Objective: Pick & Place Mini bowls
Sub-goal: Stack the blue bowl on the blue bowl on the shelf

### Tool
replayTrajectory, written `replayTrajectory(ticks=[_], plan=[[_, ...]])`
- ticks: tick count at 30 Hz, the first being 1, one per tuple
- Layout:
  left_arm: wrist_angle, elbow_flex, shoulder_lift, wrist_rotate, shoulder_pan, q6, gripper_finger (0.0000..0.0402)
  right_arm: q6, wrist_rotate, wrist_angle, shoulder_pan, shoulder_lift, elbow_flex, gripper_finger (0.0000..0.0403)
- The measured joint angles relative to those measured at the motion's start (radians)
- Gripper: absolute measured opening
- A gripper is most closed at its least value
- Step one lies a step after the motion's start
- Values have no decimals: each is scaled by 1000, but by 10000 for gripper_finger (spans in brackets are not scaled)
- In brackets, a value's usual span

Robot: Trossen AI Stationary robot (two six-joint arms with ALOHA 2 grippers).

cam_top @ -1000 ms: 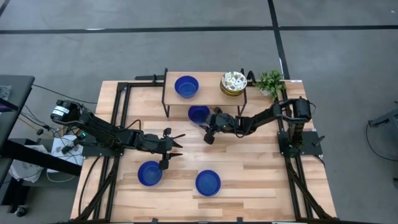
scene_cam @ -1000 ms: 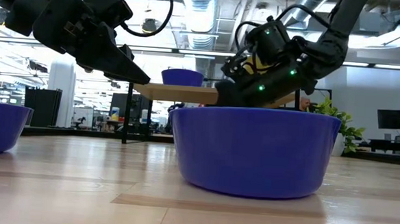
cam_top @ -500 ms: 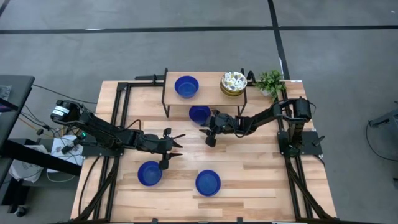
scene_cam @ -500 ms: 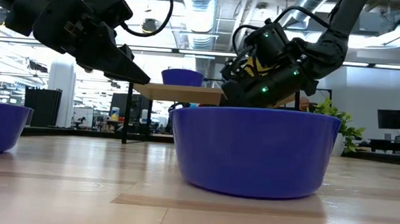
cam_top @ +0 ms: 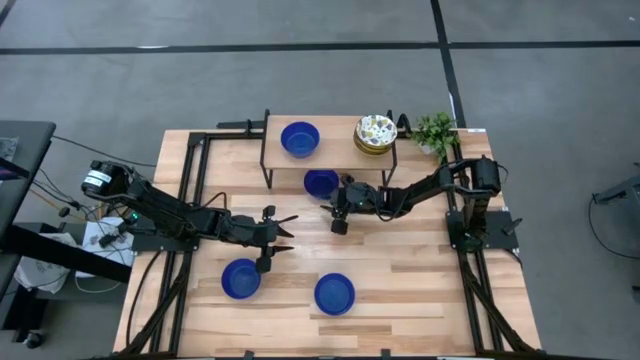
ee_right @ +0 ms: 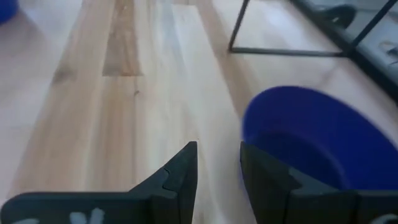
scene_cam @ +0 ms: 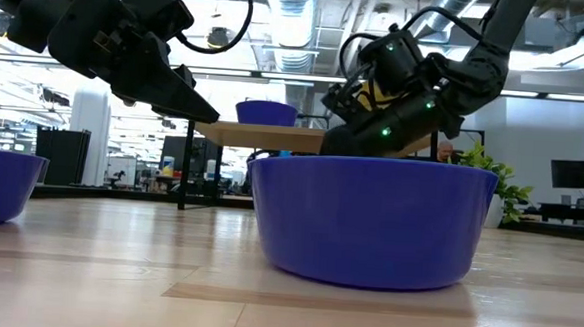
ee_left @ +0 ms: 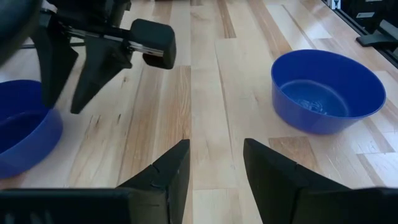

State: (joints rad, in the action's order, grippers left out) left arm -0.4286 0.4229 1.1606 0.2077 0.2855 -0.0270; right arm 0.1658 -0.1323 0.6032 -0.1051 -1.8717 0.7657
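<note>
Nearest the front edge, two blue mini bowls sit upright and empty on the table (cam_top: 420,270): front-centre blue bowl (cam_top: 334,293) and front-left blue bowl (cam_top: 241,278), set apart from each other, probably staged for pickup or already put down; which, I cannot tell.

Left gripper (cam_top: 283,232) hangs above bare wood just behind the front-left bowl. Fingers spread, nothing between them; its wrist view shows the two fingertips (ee_left: 171,171) parted over plain boards. Judged a waiting pose, since it touches no bowl.

Right gripper (cam_top: 333,215) sits mid-table, just in front of a third blue bowl (cam_top: 320,183) that rests on the table at the foot of the small raised shelf (cam_top: 335,135). Fingers slightly apart, gripping nothing; in its wrist view that bowl (ee_right: 305,134) lies just beside one finger, untouched. Likely lining up on the rim.

Farther back, the shelf carries a fourth blue bowl (cam_top: 299,138), empty, and a stack of cream floral bowls (cam_top: 375,133). A green plant (cam_top: 434,130) stands beyond the shelf's right end.
</note>
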Motion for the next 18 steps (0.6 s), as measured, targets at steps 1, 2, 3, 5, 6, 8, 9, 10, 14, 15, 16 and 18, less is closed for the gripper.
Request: replayTrajectory(ticks=[1,2,3,5,6,8,9,10,14,15,16,18], plan=[[0,0,0,0,0,0,149,12,-10,8,0,0,0,113],[0,0,0,0,0,0,149,21,-18,17,0,0,0,113],[0,0,0,0,0,0,149,26,-28,23,0,0,0,113],[0,0,0,0,0,0,149,27,-32,25,-3,0,0,113],[0,0,0,0,0,0,149,27,-32,22,-6,0,0,113],[0,0,0,0,0,0,149,28,-30,4,-12,0,0,113],[0,0,0,0,0,0,149,29,-27,-13,-15,0,0,113],[0,0,0,0,0,0,149,34,-27,-32,-16,0,0,113],[0,0,0,0,0,0,149,78,-27,-106,-23,0,1,113],[0,0,0,0,0,0,149,79,-27,-119,-24,0,0,113],[0,0,0,0,0,0,149,79,-27,-125,-26,0,0,113],[0,0,0,0,0,0,149,80,-27,-127,-28,0,0,113]])
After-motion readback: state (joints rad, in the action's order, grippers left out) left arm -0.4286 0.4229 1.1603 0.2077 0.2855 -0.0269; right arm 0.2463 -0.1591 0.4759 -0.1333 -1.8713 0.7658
